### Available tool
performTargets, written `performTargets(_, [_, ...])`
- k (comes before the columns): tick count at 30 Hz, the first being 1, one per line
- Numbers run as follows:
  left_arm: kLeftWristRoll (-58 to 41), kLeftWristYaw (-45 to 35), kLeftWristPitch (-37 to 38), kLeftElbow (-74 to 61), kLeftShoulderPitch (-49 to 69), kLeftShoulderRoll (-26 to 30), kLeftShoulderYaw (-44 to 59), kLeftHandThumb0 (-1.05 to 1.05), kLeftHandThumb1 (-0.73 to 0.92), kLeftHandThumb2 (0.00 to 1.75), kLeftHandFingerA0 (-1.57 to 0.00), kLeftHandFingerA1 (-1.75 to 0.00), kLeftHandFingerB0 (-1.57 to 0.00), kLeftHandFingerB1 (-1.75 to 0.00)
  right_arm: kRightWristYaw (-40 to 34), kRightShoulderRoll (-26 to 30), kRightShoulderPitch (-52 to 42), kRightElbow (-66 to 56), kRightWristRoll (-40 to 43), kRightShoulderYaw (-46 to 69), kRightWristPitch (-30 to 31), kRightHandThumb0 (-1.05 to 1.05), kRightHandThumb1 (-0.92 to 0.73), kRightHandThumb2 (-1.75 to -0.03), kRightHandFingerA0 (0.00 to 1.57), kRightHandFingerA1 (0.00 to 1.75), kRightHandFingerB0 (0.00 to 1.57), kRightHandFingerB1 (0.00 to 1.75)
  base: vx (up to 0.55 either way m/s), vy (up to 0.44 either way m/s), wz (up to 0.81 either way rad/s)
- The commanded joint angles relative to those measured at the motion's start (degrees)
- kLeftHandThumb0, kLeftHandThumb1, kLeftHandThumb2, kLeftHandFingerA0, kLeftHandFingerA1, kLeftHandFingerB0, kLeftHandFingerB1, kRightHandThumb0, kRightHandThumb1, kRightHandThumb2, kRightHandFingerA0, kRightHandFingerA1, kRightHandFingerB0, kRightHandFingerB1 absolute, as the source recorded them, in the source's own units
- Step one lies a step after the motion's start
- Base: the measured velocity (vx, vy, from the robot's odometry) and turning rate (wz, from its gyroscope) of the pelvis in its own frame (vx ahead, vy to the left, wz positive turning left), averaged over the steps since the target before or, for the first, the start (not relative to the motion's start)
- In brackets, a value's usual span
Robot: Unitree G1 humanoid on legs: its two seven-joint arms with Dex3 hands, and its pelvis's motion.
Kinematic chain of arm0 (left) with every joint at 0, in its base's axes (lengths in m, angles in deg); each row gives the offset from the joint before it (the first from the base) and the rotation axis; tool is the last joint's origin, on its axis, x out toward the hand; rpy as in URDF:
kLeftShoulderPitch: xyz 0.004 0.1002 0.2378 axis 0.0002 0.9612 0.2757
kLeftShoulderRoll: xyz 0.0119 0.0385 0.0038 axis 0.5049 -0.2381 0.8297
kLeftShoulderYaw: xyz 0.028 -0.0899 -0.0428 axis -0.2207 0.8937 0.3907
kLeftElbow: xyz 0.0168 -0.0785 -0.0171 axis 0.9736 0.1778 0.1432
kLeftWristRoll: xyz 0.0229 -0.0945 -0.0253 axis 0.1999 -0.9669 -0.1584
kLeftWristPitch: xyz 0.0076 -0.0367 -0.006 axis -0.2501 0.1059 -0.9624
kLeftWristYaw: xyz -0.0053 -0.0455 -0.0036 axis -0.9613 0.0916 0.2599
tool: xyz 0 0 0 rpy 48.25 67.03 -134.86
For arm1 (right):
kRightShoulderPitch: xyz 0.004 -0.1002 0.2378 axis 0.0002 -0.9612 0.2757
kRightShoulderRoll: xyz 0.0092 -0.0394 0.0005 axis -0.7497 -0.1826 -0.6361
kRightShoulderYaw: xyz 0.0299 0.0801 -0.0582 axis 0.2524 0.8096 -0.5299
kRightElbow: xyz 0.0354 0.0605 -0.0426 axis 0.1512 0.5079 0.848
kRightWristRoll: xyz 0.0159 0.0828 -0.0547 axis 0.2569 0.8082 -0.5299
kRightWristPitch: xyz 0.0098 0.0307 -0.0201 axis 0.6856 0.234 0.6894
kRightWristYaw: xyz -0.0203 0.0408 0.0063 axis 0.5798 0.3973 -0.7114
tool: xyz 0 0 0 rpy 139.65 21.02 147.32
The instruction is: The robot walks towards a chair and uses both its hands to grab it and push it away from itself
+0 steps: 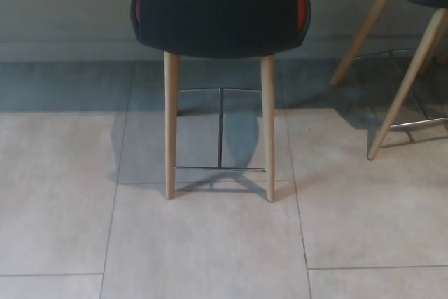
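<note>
Ahead, chair (220, 15) stands on tiled floor (210, 243); no hands or fingers show.

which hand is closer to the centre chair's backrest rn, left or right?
Can't say: neither hand is in the head view. The dark backrest sits top centre, facing the camera, with only tiled floor in front of it. A second chair stands at the right edge.
</note>
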Motion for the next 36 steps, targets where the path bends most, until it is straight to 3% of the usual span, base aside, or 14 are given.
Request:
performTargets(1, [-3.5,-6.2,4.2,1.6,0.2,1.6,2.2,-0.68,0.27,0.9,-0.15,-0.66,0.0,-0.48,4.4,2.4,-1.3,1.1,2.2,1.3,-8.3,-0.9,-0.51,-0.84,0.09,0.27,0.0,0.07,0.0,0.0,0.0])
performTargets(10, [-3.0,-6.5,5.1,5.2,-1.9,2.5,2.8,-0.69,0.29,0.85,-0.15,-0.65,0.0,-0.44,5.5,2.6,-2.0,-0.1,2.6,2.4,-7.3,-0.81,-0.46,-0.84,0.02,0.19,0.0,0.16,0.0,0.0,0.0])
performTargets(11, [-2.7,-6.3,5.4,5.9,-2.1,2.4,2.7,-0.69,0.29,0.88,-0.15,-0.65,0.0,-0.46,5.1,2.7,-1.9,0.1,2.0,2.2,-7.5,-0.92,-0.52,-0.87,0.1,0.12,0.0,0.06,0.0,0.0,0.0])
performTargets(14, [-2.8,-6.6,5.9,5.5,-1.7,2.3,2.6,-0.66,0.29,0.86,-0.21,-0.68,0.0,-0.46,5.4,2.7,-1.3,1.4,2.0,2.3,-7.8,-0.94,-0.54,-0.88,0.08,0.08,0.0,0.04,0.0,0.0,0.0])
performTargets(16, [-2.6,-6.5,5.8,4.2,-0.9,2.5,2.4,-0.6,0.36,0.75,-0.18,-0.71,0.0,-0.4,5.9,2.7,-1.2,2.4,2.4,2.5,-8.7,-0.91,-0.52,-0.89,0.04,0.12,0.0,0.08,0.1,-0.007,-0.17])
performTargets(17, [-2.8,-6.4,5.9,4.1,-0.8,2.7,2.7,-0.61,0.35,0.74,-0.17,-0.7,0.0,-0.39,5.5,3.0,-0.9,3.2,1.9,2.4,-9.1,-0.79,-0.43,-0.75,0.0,0.26,0.0,0.11,0.1,0.009,0.08])
performTargets(20, [-2.9,-5.9,6.8,3.5,-0.4,3.3,3.2,-0.6,0.36,0.76,-0.19,-0.73,0.0,-0.42,5.0,3.7,0.3,5.5,1.4,2.5,-9.9,-0.81,-0.47,-0.85,0.02,0.2,0.0,0.17,-0.07,-0.044,0.32])
performTargets(21, [-3.3,-5.8,6.4,3.2,-0.5,4.0,4.0,-0.53,0.35,0.8,-0.21,-0.73,0.0,-0.38,4.5,4.7,1.2,6.0,0.7,2.4,-10.0,-0.94,-0.55,-0.92,0.1,0.14,0.0,0.09,-0.04,-0.052,-0.22])
performTargets(23, [-4.2,-5.8,5.6,2.9,-1.1,5.4,5.3,-0.54,0.34,0.81,-0.2,-0.72,0.0,-0.37,3.9,6.3,2.8,6.9,-0.1,2.2,-10.1,-0.87,-0.49,-0.91,0.0,0.22,0.0,0.17,0.0,0.019,-0.05])
performTargets(27, [-4.1,-6.0,5.4,2.9,-1.3,5.4,5.7,-0.54,0.34,0.81,-0.2,-0.72,0.0,-0.37,3.9,6.5,3.4,8.1,0.2,2.0,-10.8,-0.87,-0.49,-0.91,0.0,0.22,0.0,0.17,0.03,0.109,-0.06])
performTargets(29, [-1.8,-5.9,8.0,5.3,-2.3,7.1,4.1,-0.75,0.31,0.71,-0.04,-0.62,0.0,-0.28,4.8,6.6,4.1,7.4,1.3,2.6,-10.0,-0.89,-0.5,-0.91,0.0,0.15,0.0,0.13,0.13,0.267,-0.14])
performTargets(32, [-2.0,-5.7,8.6,6.3,-2.7,7.3,3.6,-0.75,0.31,0.71,-0.04,-0.62,0.0,-0.28,4.8,6.5,4.1,7.4,1.3,2.6,-10.2,-0.89,-0.5,-0.91,0.0,0.15,0.0,0.13,0.18,0.233,-0.31])
performTargets(33, [-1.4,-5.6,8.0,5.1,-2.4,7.5,2.7,-0.72,0.28,0.69,0.0,-0.59,0.0,-0.25,4.7,6.5,4.0,7.3,0.9,2.4,-11.1,-1.02,-0.59,-0.92,0.0,0.02,0.0,0.01,0.17,0.238,0.2])
performTargets(36, [-0.7,-4.8,6.3,0.9,-0.8,7.7,0.7,-0.72,0.28,0.7,0.0,-0.62,0.0,-0.26,3.7,6.4,4.1,7.4,-0.4,1.4,-12.4,-0.97,-0.55,-0.91,0.0,0.07,0.0,0.07,0.19,0.146,0.01])
